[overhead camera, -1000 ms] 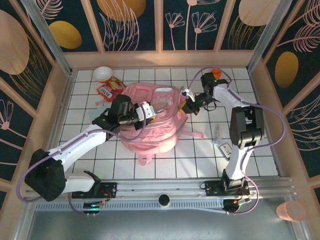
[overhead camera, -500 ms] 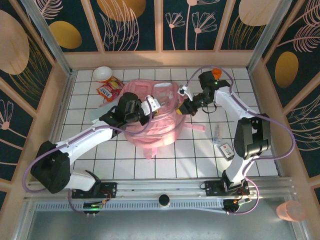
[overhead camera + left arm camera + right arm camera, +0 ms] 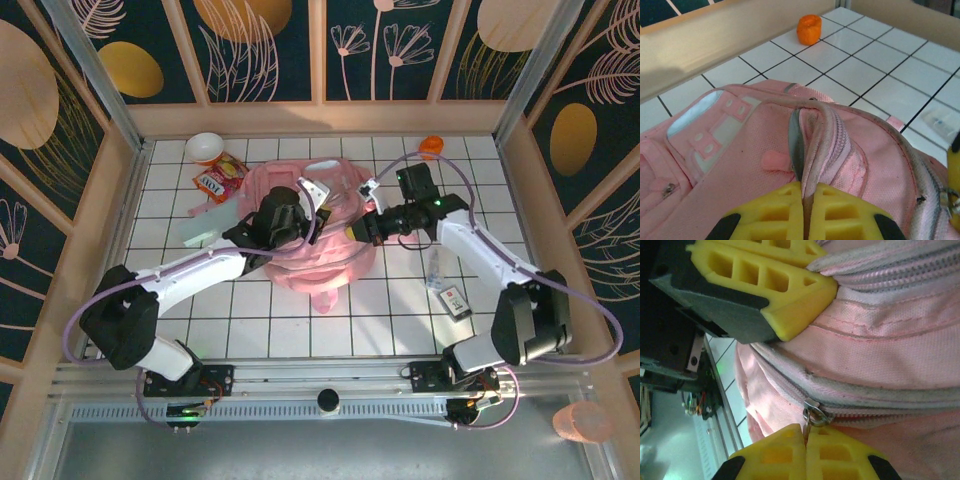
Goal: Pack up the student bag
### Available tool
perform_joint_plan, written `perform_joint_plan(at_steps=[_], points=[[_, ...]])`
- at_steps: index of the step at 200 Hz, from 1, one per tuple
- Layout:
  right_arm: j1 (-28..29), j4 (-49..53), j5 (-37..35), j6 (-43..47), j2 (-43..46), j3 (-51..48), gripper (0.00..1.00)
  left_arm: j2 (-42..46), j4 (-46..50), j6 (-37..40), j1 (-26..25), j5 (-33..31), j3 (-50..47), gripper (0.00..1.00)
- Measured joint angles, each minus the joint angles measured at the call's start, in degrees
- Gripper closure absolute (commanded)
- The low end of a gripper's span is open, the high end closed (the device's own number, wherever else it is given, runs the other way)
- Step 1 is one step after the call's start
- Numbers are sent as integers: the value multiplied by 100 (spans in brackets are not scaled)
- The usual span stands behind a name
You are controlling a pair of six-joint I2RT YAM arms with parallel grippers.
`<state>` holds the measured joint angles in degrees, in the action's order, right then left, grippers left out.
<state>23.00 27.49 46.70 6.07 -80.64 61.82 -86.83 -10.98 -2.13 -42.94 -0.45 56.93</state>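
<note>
Left gripper (image 3: 805, 189) is clamped on a raised ridge of fabric beside a zip on the student bag (image 3: 735, 165), and the right gripper (image 3: 805, 432) is pinched shut on the small metal zip pull (image 3: 812, 416), with the left arm's yellow fingers (image 3: 790, 305) pressed against the bag at 11 o'clock in the right wrist view. From above, the student bag (image 3: 345, 262) lies slumped in the middle of the tiled table (image 3: 400, 320). The left gripper is near the middle of the bag and the right gripper at its 3 o'clock side. A small orange item (image 3: 431, 145) sits well apart at 1 o'clock. The step looks like running a zip to open a pocket. To do it well, the right gripper should draw the pull along the line of the teeth rather than upward, while the left holds the fabric taut against that pull. The tab is small, so a sideways tug risks slipping off it or dragging the soft bag along.
</note>
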Motion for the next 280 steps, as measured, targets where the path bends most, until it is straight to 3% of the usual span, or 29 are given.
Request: perform_joint_plan(at_steps=[34,77,143,152,172,197,220,245,280], points=[[57,-741,-546,-1622,577,-533,100,-201,-332,-573,-164,-223,52,100],[323,-1062,-960,-3254,649,-566,100,-422,-505,-964,-210,-428,240,100],[824,-1379,-1432,-4527,715,-820,100,-511,-549,-1123,-245,-433,264,100],[835,-1368,-1456,-4568,721,-815,93,-511,-553,-1117,-245,-424,264,100],[822,-1220,-1419,-4623,737,-767,67,-511,-623,-1040,-245,-396,254,100],[688,-857,-1224,-4697,984,-763,50,-472,-940,-894,-205,-319,83,100],[243,-804,-1165,-4819,1425,-817,43,-348,-1049,-710,-197,-243,-118,100],[-269,-1403,-1016,-5331,2109,-1290,41,-310,-1086,-485,-179,-59,-173,100],[-417,-2400,-802,-6205,2149,-1897,37,-308,-1202,-271,-125,328,-221,100]])
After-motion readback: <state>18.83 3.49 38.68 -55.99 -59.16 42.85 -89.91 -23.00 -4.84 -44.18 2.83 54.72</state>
